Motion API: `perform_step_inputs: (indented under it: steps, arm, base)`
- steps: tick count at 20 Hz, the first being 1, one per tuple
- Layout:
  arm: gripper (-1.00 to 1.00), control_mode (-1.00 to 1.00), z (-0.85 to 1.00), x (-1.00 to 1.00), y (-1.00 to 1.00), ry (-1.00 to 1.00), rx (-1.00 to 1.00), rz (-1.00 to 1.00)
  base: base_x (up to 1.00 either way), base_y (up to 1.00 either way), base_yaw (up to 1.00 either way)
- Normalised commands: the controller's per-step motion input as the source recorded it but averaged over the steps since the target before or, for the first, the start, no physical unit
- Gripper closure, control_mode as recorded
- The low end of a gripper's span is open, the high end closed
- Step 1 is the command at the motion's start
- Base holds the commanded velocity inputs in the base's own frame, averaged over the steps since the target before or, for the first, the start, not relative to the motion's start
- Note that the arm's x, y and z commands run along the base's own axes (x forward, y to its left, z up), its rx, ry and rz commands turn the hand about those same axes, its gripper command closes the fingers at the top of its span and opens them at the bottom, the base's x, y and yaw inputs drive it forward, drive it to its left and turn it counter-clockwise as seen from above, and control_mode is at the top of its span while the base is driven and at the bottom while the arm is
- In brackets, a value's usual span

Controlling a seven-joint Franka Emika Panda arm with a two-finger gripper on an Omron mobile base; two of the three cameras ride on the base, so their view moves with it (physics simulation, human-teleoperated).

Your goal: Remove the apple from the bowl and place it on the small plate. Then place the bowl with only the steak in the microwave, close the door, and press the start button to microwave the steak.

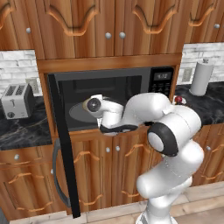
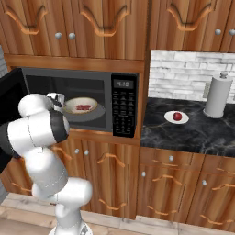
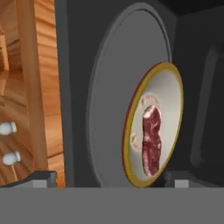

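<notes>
The bowl (image 3: 171, 94), tan-rimmed and pale inside, rests on the grey turntable (image 3: 109, 87) inside the microwave (image 2: 114, 80). The marbled red steak (image 3: 151, 138) lies in it. The bowl (image 2: 81, 106) also shows from the right base view, just past my hand. My gripper (image 3: 113, 180) is open at the microwave's mouth; its fingertips (image 3: 43, 177) stand wide apart with nothing between them, and the bowl lies just beyond them. The dark-red apple (image 2: 177, 116) sits on the small plate (image 2: 182, 120) on the counter to the right. The door (image 1: 62, 144) is swung open to the left.
A keypad (image 2: 124, 110) runs down the microwave's right side. A silver toaster (image 1: 17, 101) stands on the left counter and a paper towel roll (image 2: 218, 96) on the right one. Wooden cabinets are above and below.
</notes>
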Motion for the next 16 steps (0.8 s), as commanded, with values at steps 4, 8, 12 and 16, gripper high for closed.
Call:
perform_step_inputs:
  steps: [4, 8, 12, 16]
  arm:
    - [-1.00, -1.00, 1.00, -1.00, 0.00, 0.04, 0.00, -0.04]
    - [-1.00, -1.00, 1.00, -1.00, 0.00, 0.01, 0.00, -0.02]
    - [-1.00, -1.00, 1.00, -1.00, 0.00, 0.01, 0.00, 0.00]
    - [-1.00, -1.00, 1.00, -1.00, 0.08, 0.02, 0.00, 0.00]
  base:
    - [0.00, 0.00, 0.00]
    - [0.00, 0.00, 0.00]
    - [0.00, 0.00, 0.00]
    - [0.00, 0.00, 0.00]
